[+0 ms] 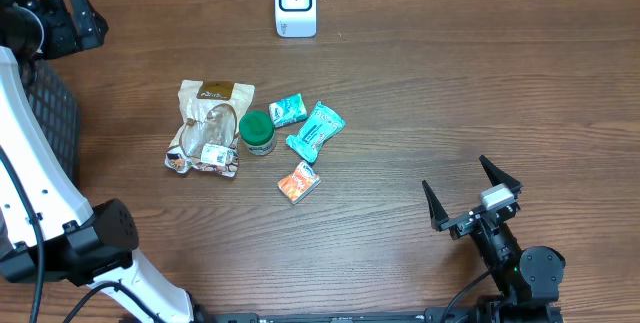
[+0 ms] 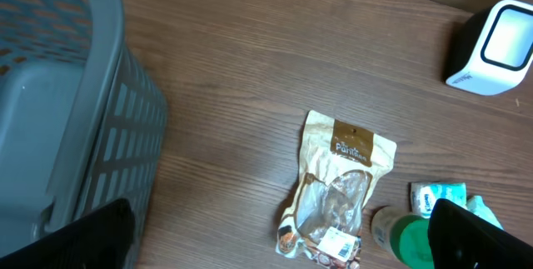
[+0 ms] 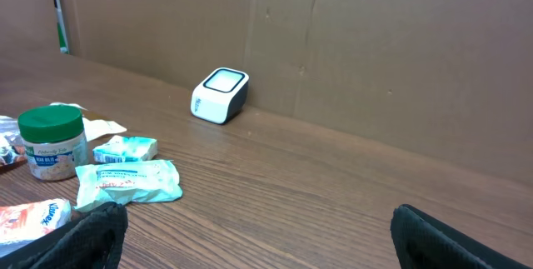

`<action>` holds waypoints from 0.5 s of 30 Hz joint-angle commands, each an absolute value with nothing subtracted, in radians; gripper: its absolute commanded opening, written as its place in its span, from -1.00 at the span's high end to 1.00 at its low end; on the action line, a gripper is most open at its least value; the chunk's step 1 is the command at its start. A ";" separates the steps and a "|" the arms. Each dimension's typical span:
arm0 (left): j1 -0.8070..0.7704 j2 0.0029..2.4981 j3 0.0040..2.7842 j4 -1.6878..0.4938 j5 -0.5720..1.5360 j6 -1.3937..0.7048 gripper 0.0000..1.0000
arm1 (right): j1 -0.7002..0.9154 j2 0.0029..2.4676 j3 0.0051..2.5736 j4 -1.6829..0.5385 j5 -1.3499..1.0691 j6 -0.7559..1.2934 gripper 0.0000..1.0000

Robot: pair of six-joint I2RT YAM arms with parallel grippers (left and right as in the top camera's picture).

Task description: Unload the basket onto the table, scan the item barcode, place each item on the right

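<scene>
Brown wood covers the whole table [image 1: 420,83]. From above, we see a white scanner [image 1: 295,3] standing at the far edge. Five small things lie close together left of the middle. They are a brown snack bag [image 1: 208,126], a green-lid jar [image 1: 257,133] just beside it, a small blue-green packet [image 1: 288,110], a bigger blue-green packet [image 1: 315,131] and an orange packet [image 1: 299,182]. All are well apart from the scanner. The right gripper [image 1: 455,173] sits at the bottom right, far from them, fingers spread wide and empty. The left gripper [image 1: 85,25] is in the top left corner, near a grey basket [image 1: 55,113].

From the left wrist, we see the basket on the left, the snack bag in the middle and the scanner at the top right. Dark fingers [image 2: 83,236] show at both bottom corners, wide apart, holding nothing.

From the right wrist, we see a cardboard wall [image 3: 375,52] behind the scanner. The jar and packets lie on the left. Its fingers [image 3: 450,240] stand far apart, empty too.
</scene>
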State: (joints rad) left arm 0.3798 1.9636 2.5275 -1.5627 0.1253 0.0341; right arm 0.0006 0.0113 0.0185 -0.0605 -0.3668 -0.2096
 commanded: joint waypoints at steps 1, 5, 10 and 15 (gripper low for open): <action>0.381 1.941 2.551 -1.559 0.119 0.068 -1.00 | 0.002 0.005 0.008 -0.055 -0.368 -0.205 -1.00; 0.379 1.942 2.551 -1.559 0.124 0.067 -1.00 | 0.002 0.005 0.008 -0.055 -0.368 -0.205 -1.00; 0.379 1.942 2.551 -1.559 0.123 0.068 -1.00 | 0.002 0.005 0.008 -0.055 -0.368 -0.205 -1.00; 0.379 1.942 2.551 -1.559 0.123 0.068 -1.00 | 0.002 0.005 0.008 -0.055 -0.368 -0.205 -1.00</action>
State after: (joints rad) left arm 0.3798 1.9636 2.5275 -1.5627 0.1253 0.0521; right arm 0.0006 0.0113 0.0185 -0.0601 -0.3672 -0.2096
